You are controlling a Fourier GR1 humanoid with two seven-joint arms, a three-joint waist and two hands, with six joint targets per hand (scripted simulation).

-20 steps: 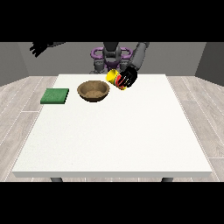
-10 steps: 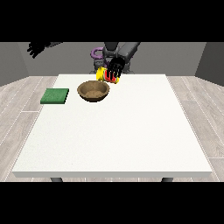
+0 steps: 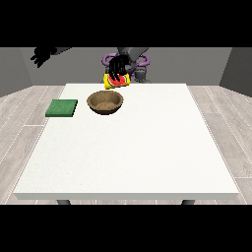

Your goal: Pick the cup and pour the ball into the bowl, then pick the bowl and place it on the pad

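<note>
- Nearest us we see the white tabletop [image 3: 133,157], on a pale plank floor [image 3: 19,128].
- Farther back sit a brown bowl [image 3: 105,102] and, apart to its left, a green pad [image 3: 62,108].
- Above the bowl's far rim, a hand [image 3: 118,68] curls round a tilted yellow cup [image 3: 117,82].
- Raised at the upper left, another hand [image 3: 41,54] is spread open before grey walls [image 3: 15,69].

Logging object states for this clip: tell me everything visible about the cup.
The cup is yellow with a red area showing below the fingers. It is off the table, held in the air by the robot hand nearer the view's right, whose dark fingers curl over its top. It appears tipped rather than upright, hanging just behind and above the back rim of the brown bowl. It touches nothing but the hand. No ball can be made out.
</note>
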